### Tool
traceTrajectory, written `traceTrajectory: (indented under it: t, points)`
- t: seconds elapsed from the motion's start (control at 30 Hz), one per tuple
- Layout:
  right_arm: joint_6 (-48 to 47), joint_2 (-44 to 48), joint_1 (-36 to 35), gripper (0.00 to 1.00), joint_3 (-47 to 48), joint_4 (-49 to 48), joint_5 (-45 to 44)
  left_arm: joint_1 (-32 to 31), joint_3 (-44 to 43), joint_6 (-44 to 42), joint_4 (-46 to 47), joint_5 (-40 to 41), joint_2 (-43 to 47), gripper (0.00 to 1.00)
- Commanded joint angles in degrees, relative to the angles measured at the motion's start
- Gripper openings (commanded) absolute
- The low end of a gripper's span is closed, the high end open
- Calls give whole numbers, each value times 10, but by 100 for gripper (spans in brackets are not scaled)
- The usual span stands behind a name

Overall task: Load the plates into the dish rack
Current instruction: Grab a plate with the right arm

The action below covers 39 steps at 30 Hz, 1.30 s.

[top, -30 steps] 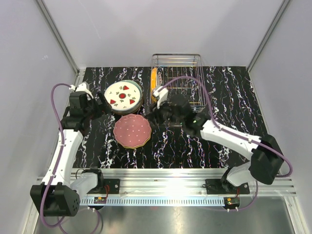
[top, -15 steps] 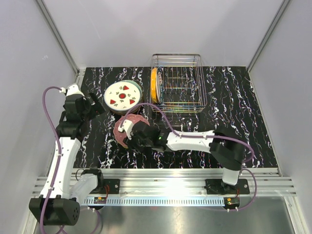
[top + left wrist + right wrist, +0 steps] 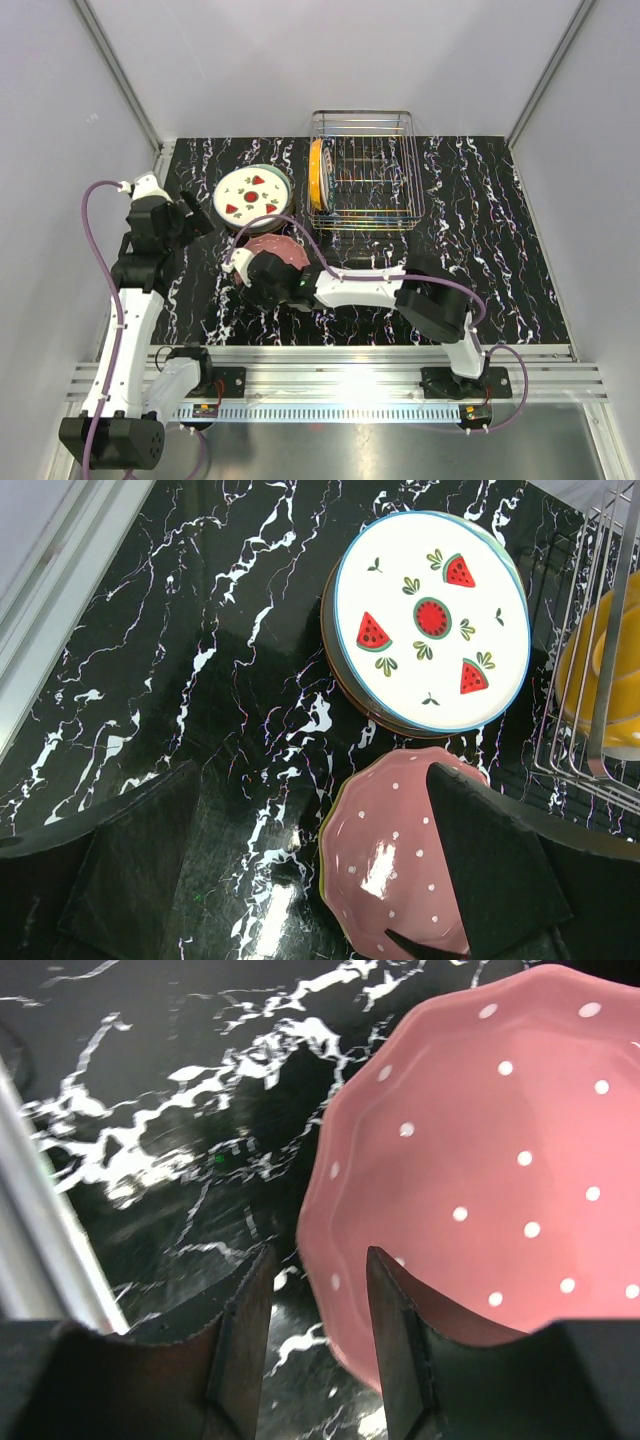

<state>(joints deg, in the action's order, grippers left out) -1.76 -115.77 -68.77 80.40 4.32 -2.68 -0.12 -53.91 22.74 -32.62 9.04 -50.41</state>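
R fingers [image 3: 245, 1350] swung to pink plate [image 3: 480, 1160], part-open astride rim

Black tabletop [image 3: 500, 200] with white veining is sitting inside a pale enclosure. Plain white walls [image 3: 330, 50] are closing in at left, back and right. Metal struts [image 3: 115, 70] are slanting up the rear corners. A ribbed aluminium rail [image 3: 340, 380] is spanning the near edge and catching bright glare.

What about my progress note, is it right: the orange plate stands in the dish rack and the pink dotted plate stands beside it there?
Not quite. The orange plate does stand in the dish rack, but the pink dotted plate lies flat on the table, outside the rack, as the top external view shows.
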Motion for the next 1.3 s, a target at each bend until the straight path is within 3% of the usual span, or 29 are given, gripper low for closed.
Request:
traceTrajectory:
  t: [0.0, 0.3, 0.7, 1.27]
  points:
    - [-11, -25, -10, 49, 39, 16, -43, 0, -17, 4, 15, -1, 3, 99]
    - [-17, -48, -22, 37, 56, 22, -67, 0, -15, 4, 15, 5, 16, 99]
    - [-22, -33, -39, 4, 63, 28, -94, 0, -15, 4, 16, 6, 20, 99]
    - [47, 85, -37, 0, -6, -76, -84, 0, -8, 30, 19, 5, 9, 99]
